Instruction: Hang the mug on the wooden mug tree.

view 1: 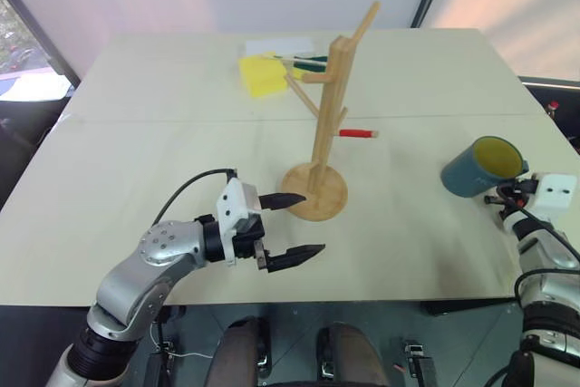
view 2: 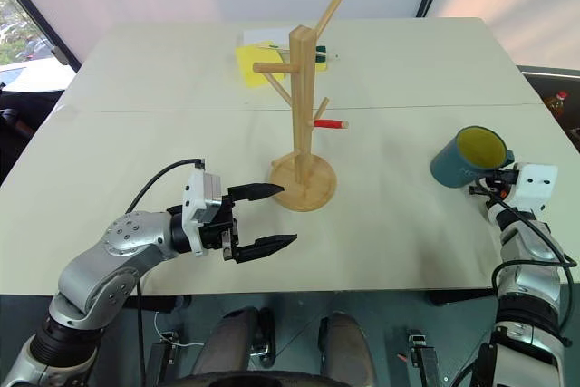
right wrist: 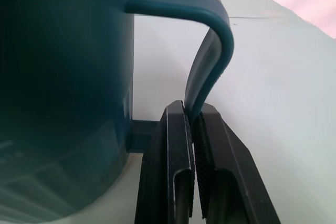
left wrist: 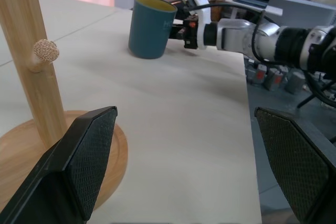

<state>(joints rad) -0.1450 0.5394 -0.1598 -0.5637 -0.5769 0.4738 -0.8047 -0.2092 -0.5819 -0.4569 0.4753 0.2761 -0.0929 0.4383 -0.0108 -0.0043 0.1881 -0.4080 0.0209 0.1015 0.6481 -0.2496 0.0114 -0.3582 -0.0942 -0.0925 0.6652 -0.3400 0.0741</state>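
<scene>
The blue-teal mug (view 1: pixel 480 168) with a yellow inside is at the right side of the table, leaning a little. My right gripper (right wrist: pixel 192 156) is shut on the mug's loop handle (right wrist: pixel 215 40), pinching it between both fingers; the same gripper (view 1: pixel 507 195) sits just in front and to the right of the mug at the table's right edge. The wooden mug tree (view 1: pixel 328 106) stands upright on its round base at mid-table, its pegs bare. My left gripper (view 1: pixel 313 222) is open, level, just left of and in front of that base, holding nothing.
Behind the tree lie a yellow pad (view 1: pixel 263 74), white paper (view 1: pixel 276 45) and green pens (view 1: pixel 304 62). A red peg sticks out right of the post. The table's front edge (view 1: pixel 362 299) runs close below my left gripper.
</scene>
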